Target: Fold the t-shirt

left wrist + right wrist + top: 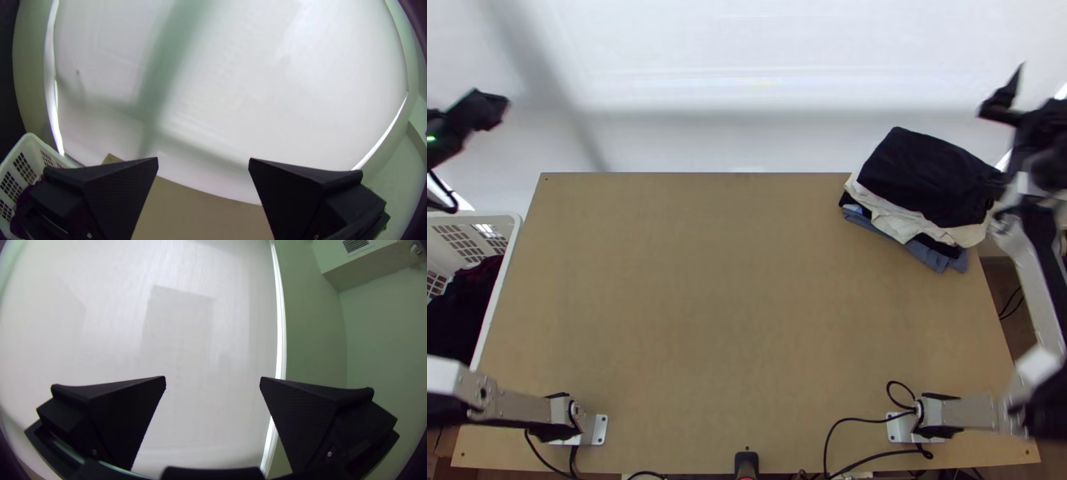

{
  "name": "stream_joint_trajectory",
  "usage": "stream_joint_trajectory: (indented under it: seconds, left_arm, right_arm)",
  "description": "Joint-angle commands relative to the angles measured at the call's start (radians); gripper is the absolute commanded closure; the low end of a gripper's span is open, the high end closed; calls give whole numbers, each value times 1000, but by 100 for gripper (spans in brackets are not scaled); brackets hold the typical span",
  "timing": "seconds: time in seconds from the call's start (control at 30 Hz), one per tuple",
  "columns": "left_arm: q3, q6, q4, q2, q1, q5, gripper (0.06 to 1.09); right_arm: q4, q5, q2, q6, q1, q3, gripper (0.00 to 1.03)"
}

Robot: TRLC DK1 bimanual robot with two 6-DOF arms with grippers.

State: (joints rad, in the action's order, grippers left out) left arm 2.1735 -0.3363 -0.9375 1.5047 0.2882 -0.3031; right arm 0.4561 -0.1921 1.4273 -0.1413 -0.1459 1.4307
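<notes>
A stack of folded clothes lies at the table's far right corner in the top view, with a black folded cloth (931,176) on top of white and blue ones. My left gripper (491,110) is beyond the table's left side, above the basket's far end. In the left wrist view the left gripper (203,160) stands open with nothing between its fingers. At the upper right of the top view my right gripper (1005,98) is past the stack. The right gripper (212,378) is also open and holds nothing in the right wrist view.
A white basket (501,220) with dark cloth (463,300) in it stands against the table's left side. The wooden table (707,288) has bare surface across its middle. Black cables (859,419) run along the near edge by the right base.
</notes>
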Motion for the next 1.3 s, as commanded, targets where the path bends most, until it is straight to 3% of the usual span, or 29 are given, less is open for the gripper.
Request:
stream_joint_trajectory:
  seconds: [0.0, 0.13, 0.27, 0.43, 0.5, 0.67, 0.73, 0.87, 1.03, 1.17, 1.27]
  left_arm:
    - [-52, 39, 88, -109, 6, 91, 10]
    - [-300, 94, 332, -287, 19, 216, 10]
    - [-560, 123, 517, -469, 26, 285, 11]
    - [-929, 164, 755, -727, 37, 328, 11]
    - [-1077, 192, 841, -837, 39, 332, 11]
    - [-1419, 286, 967, -1095, 42, 334, 11]
    - [-1538, 301, 976, -1187, 45, 335, 11]
    - [-1756, 309, 994, -1380, 42, 334, 11]
    - [-1891, 293, 885, -1508, 40, 337, 11]
    - [-1965, 264, 888, -1508, 57, 337, 11]
    - [-2022, 257, 899, -1508, 51, 335, 11]
  right_arm:
    - [-111, 16, -137, 20, 12, 54, 4]
    - [-224, 72, -324, 32, 63, 23, 4]
    - [-198, 82, -522, 39, 131, -102, 4]
    - [-168, 80, -769, 77, 187, -372, 4]
    - [-208, 77, -875, 89, 212, -483, 4]
    - [-378, 51, -1071, 215, 239, -720, 4]
    - [-407, 34, -1113, 267, 241, -802, 4]
    - [-435, 26, -1180, 278, 267, -963, 4]
    - [-479, -18, -1252, 318, 381, -1145, 4]
    - [-445, -18, -1294, 247, 374, -1287, 4]
    - [-444, -20, -1429, 111, 397, -1402, 5]
